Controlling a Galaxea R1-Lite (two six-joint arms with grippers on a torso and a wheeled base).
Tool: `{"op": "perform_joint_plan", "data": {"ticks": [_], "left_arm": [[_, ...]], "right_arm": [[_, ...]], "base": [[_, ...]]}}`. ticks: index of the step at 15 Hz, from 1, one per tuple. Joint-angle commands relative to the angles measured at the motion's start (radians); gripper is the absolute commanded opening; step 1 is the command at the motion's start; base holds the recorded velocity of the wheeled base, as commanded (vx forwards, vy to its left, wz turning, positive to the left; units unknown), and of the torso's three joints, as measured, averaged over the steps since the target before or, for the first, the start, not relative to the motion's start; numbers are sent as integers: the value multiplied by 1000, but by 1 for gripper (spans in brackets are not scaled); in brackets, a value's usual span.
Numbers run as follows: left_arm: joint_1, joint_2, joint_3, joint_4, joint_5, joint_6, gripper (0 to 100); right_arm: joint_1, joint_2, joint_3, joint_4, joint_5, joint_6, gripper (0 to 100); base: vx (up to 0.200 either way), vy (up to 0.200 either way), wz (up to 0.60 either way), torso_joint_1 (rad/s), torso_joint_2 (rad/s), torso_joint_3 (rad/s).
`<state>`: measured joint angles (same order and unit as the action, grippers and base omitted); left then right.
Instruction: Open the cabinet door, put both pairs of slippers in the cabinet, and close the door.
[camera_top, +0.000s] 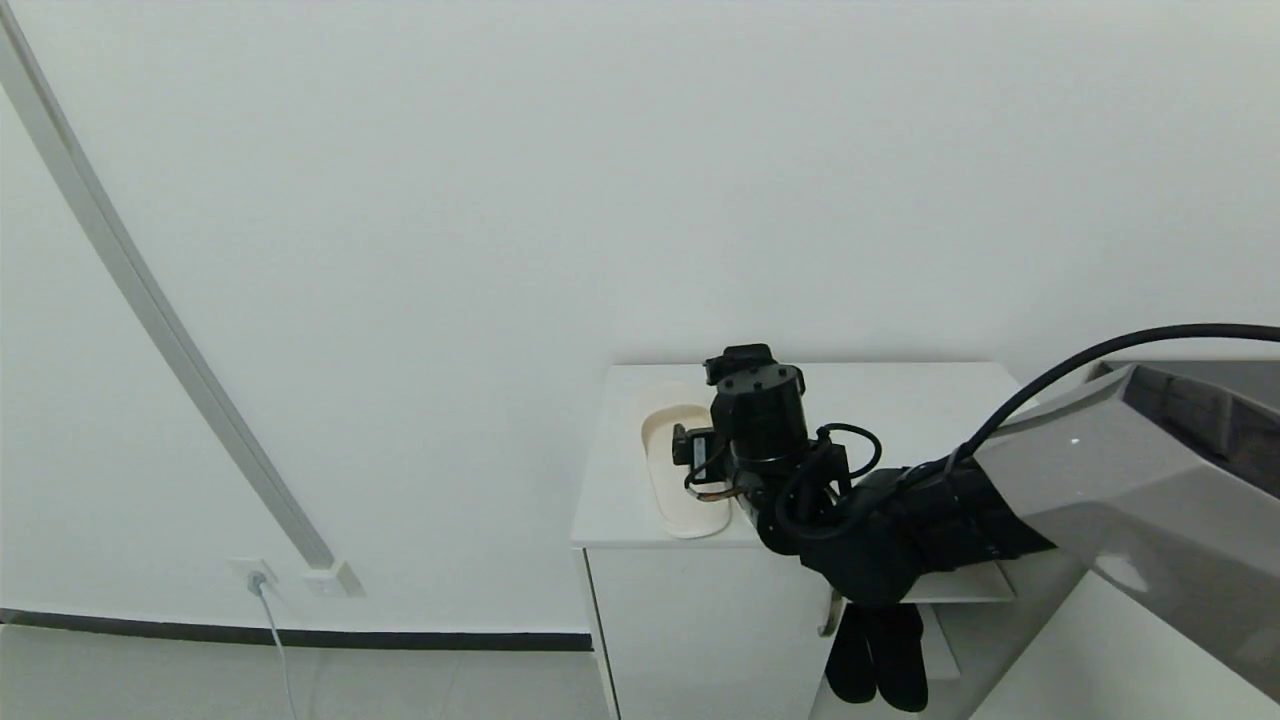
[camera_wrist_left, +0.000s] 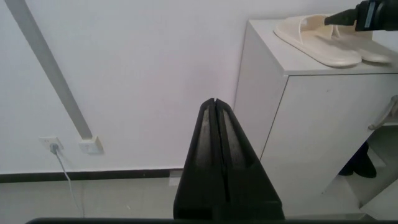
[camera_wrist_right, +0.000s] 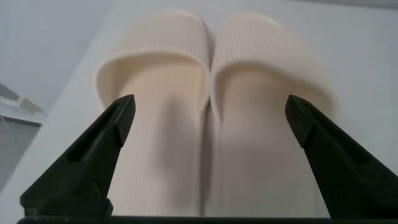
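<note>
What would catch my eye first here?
A cream pair of slippers lies on top of the white cabinet, and the right gripper stands open around it, one finger on each side. A black pair sits lower down, inside the cabinet.

A plain, home-like room is shown: a white cabinet (camera_top: 700, 640) set against a bare wall (camera_top: 450, 250), slippers (camera_top: 675, 480) laid on top, a socket (camera_top: 252, 572) and dark skirting (camera_top: 300, 636) near the floor (camera_top: 150, 685).

White wall (camera_top: 480, 200), grey floor (camera_top: 130, 685), wall socket (camera_top: 250, 572)
</note>
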<state>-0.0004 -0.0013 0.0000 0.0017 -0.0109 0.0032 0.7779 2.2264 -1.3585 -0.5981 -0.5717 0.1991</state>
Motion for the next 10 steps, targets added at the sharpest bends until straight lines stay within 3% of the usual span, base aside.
{"op": "perform_joint_plan", "data": {"ticks": [1,10], "left_arm": [[0,1,0,0,0,0,0],[0,1,0,0,3,-3,0]], "right_arm": [[-5,52,-40,-2,15,-1,100],[-63,196,-235,8,52,-20,100]], "base": [[0,0,0,0,0,0],[0,0,0,0,0,0]]}}
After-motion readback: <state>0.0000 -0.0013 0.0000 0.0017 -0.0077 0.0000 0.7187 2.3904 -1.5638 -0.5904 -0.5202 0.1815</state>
